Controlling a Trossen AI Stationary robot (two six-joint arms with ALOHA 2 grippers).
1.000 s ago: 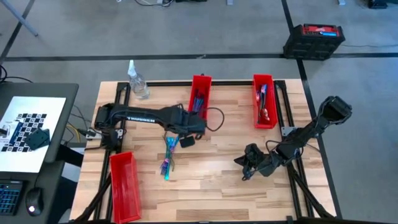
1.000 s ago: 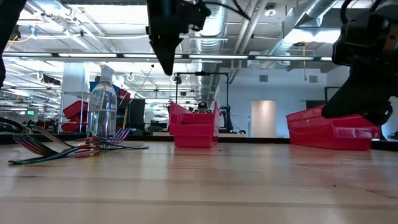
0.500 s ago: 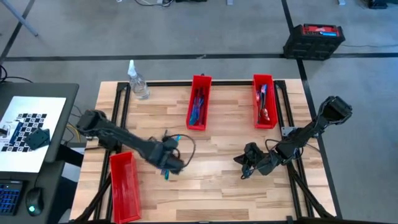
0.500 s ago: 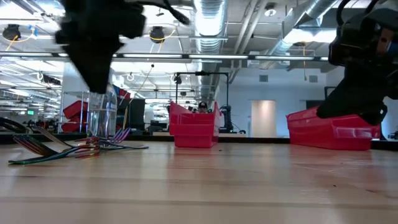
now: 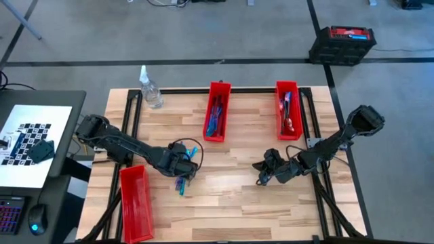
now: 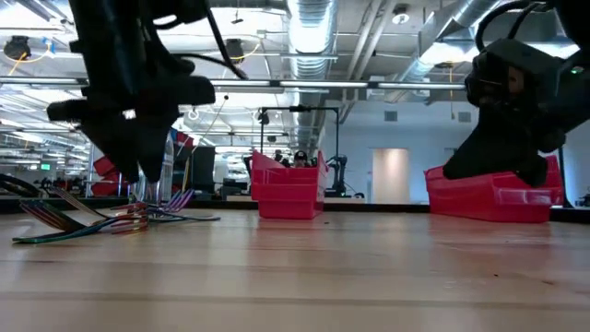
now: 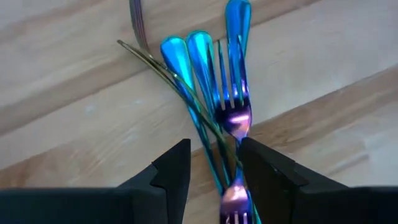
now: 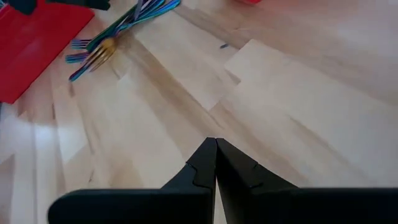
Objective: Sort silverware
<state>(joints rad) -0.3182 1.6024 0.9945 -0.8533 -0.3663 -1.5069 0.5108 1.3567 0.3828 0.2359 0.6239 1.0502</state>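
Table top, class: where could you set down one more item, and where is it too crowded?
Bare wood lies between the middle red bin and the right red bin, and along the table's front edge. It is crowded at the loose silverware, where the left gripper hovers; the right gripper sits right of centre.

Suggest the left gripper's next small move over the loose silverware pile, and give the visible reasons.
Probably lower and close. The left gripper hangs open above the silverware pile on the table, its fingers straddling crossed fork handles, nothing held yet. The right gripper waits shut over bare wood, so the pick seems the left's.
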